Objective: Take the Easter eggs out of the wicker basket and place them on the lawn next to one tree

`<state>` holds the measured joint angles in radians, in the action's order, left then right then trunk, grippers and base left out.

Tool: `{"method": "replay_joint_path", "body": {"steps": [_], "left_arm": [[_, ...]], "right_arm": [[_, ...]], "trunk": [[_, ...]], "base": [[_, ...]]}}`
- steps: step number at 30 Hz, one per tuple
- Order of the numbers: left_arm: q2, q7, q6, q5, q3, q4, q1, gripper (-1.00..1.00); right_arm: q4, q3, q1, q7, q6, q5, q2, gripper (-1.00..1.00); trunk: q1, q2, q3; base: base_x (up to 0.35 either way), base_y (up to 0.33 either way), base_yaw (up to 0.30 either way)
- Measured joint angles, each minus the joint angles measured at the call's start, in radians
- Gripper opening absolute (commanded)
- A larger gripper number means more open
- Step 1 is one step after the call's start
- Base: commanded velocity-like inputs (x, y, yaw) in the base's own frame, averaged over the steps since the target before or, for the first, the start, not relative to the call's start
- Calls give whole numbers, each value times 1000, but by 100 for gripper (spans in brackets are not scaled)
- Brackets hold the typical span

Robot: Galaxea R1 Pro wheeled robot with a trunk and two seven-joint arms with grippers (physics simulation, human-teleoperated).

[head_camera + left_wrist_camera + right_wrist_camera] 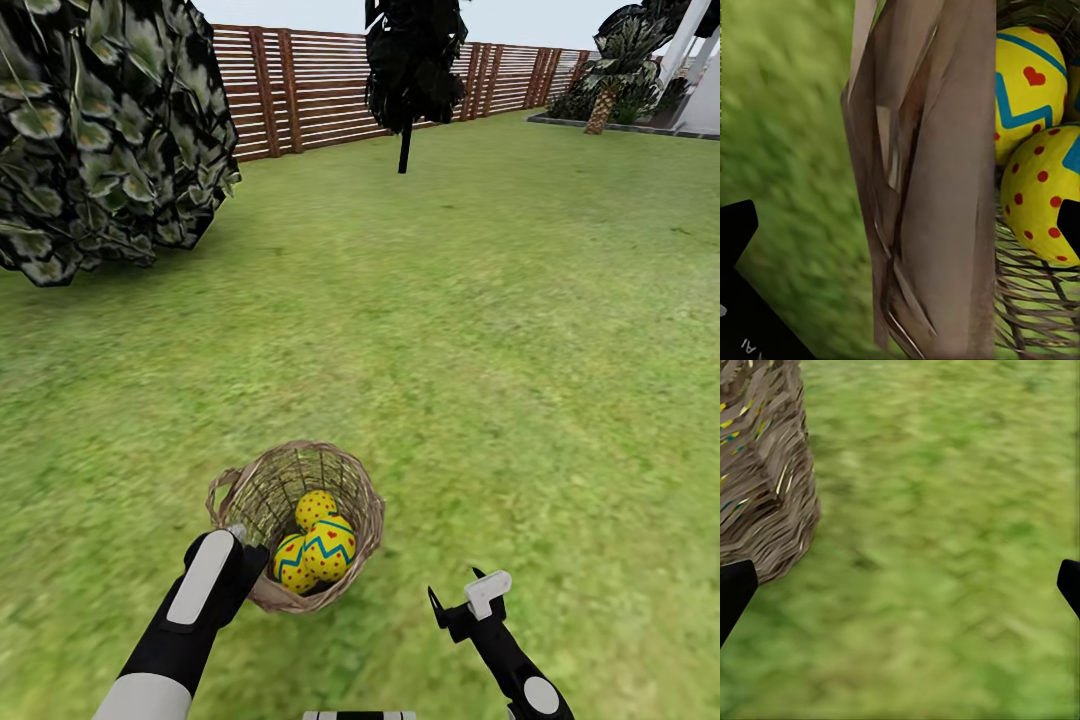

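With all three Easter eggs (pixel 313 545) in the wicker basket (pixel 352 480) on the lawn (pixel 500 350), the left end effector (pixel 904 225) straddles its rim, spread, the right end effector (pixel 900 585) hangs spread beside it, so first extraction likely needs reaching inside.

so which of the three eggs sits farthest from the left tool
The Easter egg at the far side of the wicker basket, showing mostly red dots. The other two Easter eggs lie nearer the left tool.

Three Easter eggs (pixel 315 545) in wicker basket (pixel 260 490)
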<state>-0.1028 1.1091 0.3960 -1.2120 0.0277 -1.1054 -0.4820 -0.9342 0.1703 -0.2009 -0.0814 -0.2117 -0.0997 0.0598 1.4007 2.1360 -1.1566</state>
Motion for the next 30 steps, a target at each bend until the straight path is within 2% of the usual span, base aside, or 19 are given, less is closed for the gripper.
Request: {"method": "replay_joint_path", "body": {"steps": [7,28,30], "left_arm": [[0,0,0,0,0,2,0,100],[-3,0,1,0,-2,3,0,100],[-3,0,0,0,-2,3,0,100]], "right_arm": [[0,0,0,1,0,0,-1,100],[0,0,0,3,0,0,-3,100],[0,0,0,3,0,0,-3,100]], "trunk": [[0,0,0],[80,147,-66],[80,147,-66]], "base": [[1,-1,0],[0,0,0],[0,0,0]]}}
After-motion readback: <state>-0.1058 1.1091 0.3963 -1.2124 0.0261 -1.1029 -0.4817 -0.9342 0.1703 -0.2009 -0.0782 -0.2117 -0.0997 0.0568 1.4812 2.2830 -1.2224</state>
